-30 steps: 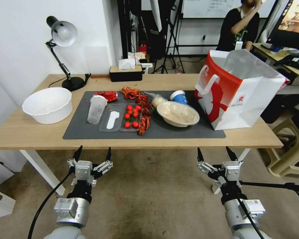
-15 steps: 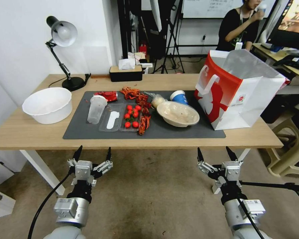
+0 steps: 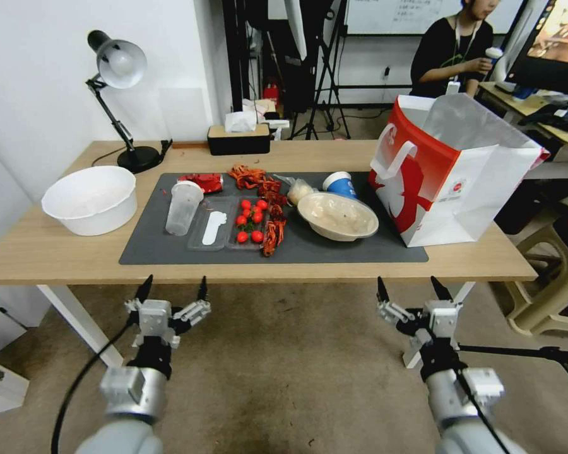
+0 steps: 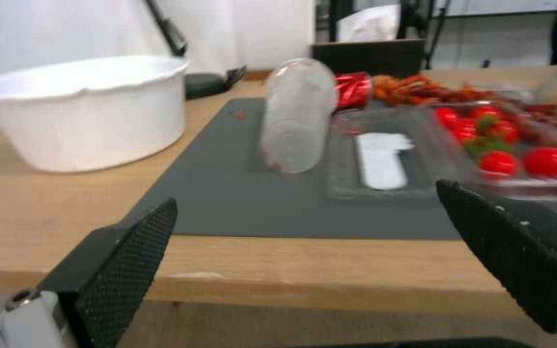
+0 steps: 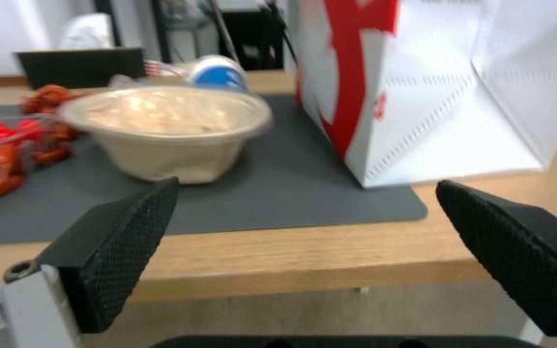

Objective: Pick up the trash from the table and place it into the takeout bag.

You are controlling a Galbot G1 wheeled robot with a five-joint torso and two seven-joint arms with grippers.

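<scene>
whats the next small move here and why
Probably reach the right gripper forward and up toward the beige bowl. Both grippers hang open in front of the table edge, nothing is held, and the bowl lies nearest the takeout bag. The left gripper faces the clear plastic cup.
</scene>
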